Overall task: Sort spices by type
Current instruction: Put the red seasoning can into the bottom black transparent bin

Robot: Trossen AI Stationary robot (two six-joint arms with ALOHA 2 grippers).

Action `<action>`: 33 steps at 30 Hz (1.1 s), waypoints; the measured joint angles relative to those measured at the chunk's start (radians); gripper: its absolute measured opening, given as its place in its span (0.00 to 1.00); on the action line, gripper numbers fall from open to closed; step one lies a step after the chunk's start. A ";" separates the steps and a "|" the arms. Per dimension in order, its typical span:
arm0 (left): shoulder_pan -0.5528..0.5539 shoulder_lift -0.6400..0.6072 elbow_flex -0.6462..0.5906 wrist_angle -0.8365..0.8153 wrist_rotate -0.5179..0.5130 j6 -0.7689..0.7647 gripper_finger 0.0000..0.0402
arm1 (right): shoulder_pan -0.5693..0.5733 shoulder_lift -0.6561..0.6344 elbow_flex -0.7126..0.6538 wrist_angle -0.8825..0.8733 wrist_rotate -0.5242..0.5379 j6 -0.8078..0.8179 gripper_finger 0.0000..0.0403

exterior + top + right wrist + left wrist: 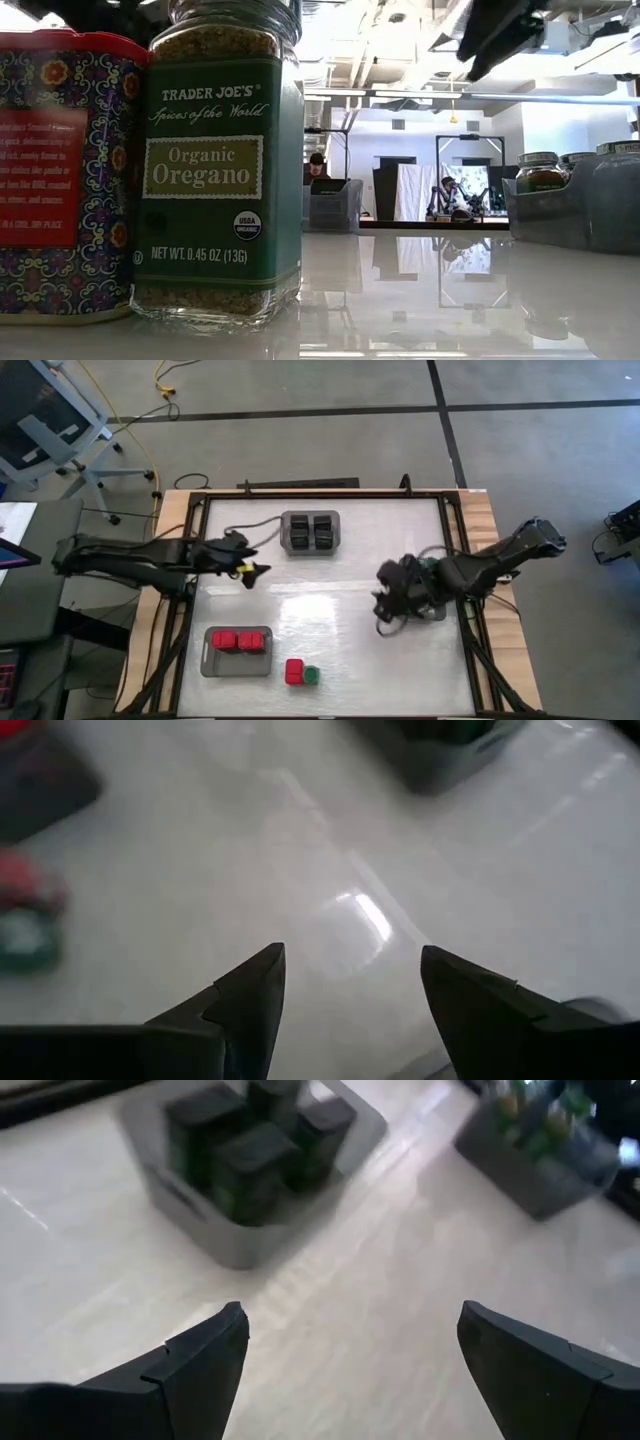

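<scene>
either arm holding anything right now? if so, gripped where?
Nothing held. The left gripper has open jaws with only bare table between them, short of the tray of black spice boxes. The right gripper is open and empty too.

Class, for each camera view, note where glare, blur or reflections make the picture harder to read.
High view: a bright glare patch on the table. Low view: the oregano jar looms sharp, and the glossy tabletop mirrors the room. Left wrist view: the tray of black spices is blurred. Right wrist view: a glare streak on the table; the red spice is smeared.
</scene>
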 joint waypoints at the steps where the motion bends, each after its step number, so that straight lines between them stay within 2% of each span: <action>1: -0.017 0.044 0.024 0.001 -0.004 -0.005 0.86 | 0.030 0.000 0.000 -0.003 0.000 0.009 0.64; 9: -0.139 0.330 0.248 0.006 -0.007 -0.008 0.86 | 0.229 -0.001 0.000 -0.137 0.039 0.137 0.64; 13: -0.198 0.436 0.360 -0.006 -0.007 0.050 0.86 | 0.306 -0.001 0.000 -0.161 0.041 0.183 0.64; 19: -0.287 0.568 0.524 -0.078 -0.033 -0.022 0.86 | 0.408 -0.001 0.000 -0.203 0.090 0.267 0.64; 22: -0.337 0.642 0.612 -0.151 -0.038 -0.033 0.86 | 0.439 -0.002 0.000 -0.213 0.099 0.298 0.64; 28: -0.393 0.778 0.776 -0.385 -0.044 -0.245 0.86 | 0.461 -0.002 0.000 -0.213 0.128 0.304 0.64; 31: -0.413 0.827 0.801 -0.420 -0.041 -0.332 0.86 | 0.457 -0.002 0.000 -0.212 0.137 0.299 0.64; 33: -0.427 0.858 0.801 -0.420 -0.002 -0.326 0.86 | 0.456 -0.002 0.000 -0.212 0.145 0.295 0.64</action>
